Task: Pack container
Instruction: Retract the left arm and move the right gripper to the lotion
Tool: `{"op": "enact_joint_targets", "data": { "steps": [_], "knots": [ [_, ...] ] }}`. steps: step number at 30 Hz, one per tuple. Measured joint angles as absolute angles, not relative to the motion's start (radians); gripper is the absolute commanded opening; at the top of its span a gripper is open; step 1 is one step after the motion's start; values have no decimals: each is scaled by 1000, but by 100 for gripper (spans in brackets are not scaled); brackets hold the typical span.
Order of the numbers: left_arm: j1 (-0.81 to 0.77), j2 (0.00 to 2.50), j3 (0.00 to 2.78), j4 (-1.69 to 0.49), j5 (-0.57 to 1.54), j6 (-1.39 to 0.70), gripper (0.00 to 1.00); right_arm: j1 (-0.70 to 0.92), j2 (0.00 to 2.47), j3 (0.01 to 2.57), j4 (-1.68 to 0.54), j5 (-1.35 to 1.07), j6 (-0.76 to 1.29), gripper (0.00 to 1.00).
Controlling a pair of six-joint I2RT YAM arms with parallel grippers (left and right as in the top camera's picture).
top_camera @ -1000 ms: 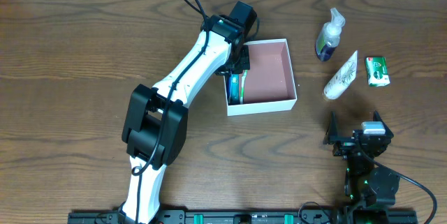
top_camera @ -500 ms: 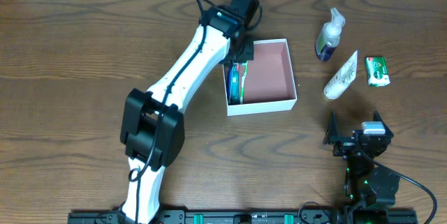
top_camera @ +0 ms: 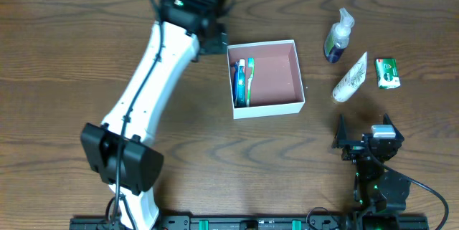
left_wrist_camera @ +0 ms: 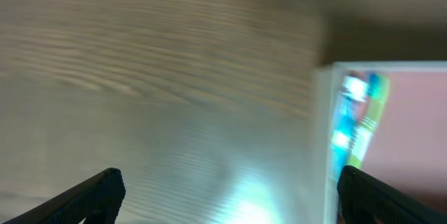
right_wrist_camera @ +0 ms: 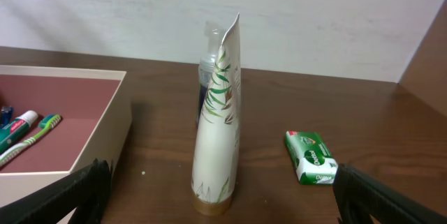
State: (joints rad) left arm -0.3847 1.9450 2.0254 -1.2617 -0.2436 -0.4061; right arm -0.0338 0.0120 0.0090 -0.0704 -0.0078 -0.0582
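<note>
**Status of the packing task**

The container (top_camera: 276, 79) is located near the middle of the wooden table (top_camera: 64, 65), upright and lidless, with its pink floor exposed. Slim blue and green items (top_camera: 242, 81) are already laid flat inside the container, side by side along the wall nearest the left gripper (left_wrist_camera: 227, 192). In the right wrist view they appear to be a toothbrush and a small capped tube; finer identification is not possible. The rest of the container floor is bare.

Three items are not yet packed. All are placed outside the container, on the side facing away from the left gripper:

- a pump bottle (top_camera: 337, 36), near the container's far corner;
- a white tube with a leaf print (right_wrist_camera: 218, 112), standing on its cap, just beside the bottle;
- a small green box (top_camera: 388, 72), beyond the tube as seen from the container.

The task is judged to be partly complete: one group of items is packed, and three items are left.

**Gripper state**

The left gripper is held over bare table just outside the container's wall. Its jaws are spread wide and nothing is held between them. The view is blurred, so motion is assumed.

The right gripper (top_camera: 364, 135) is parked near the container's front corner, facing the unpacked items. Its jaws are also spread wide and are empty.
</note>
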Motion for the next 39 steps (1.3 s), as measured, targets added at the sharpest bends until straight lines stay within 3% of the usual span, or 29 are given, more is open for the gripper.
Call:
{"op": "enact_joint_targets", "data": {
  "steps": [11,17,39],
  "knots": [
    [-29,1945,2024,-1245,-281,-406,98,-34,12,9,-70,-8,-58,99],
    [91,1945,2024,-1245,-292,-406,98,-34,12,9,-70,-8,-58,99],
    [134,1945,2024,-1219,-292,-406,98,-34,12,7,-1,0,-59,99]
  ]
}}
